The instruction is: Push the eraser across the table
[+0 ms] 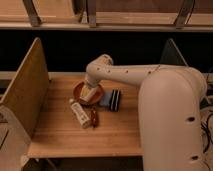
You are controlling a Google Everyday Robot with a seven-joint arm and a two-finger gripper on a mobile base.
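The eraser (115, 99), a small black block with pale stripes, lies on the wooden table (60, 130) just right of a light-blue pad (105, 99). My gripper (89, 93) hangs from the white arm (125, 75) and sits over a reddish bowl (80, 95), left of the pad and the eraser. It is apart from the eraser.
A pale tube-like item (79, 113) and a slim reddish-brown stick (94, 117) lie in front of the bowl. Upright board panels stand at the left (25, 87) and right (172, 55). My white body (172, 125) covers the table's right side.
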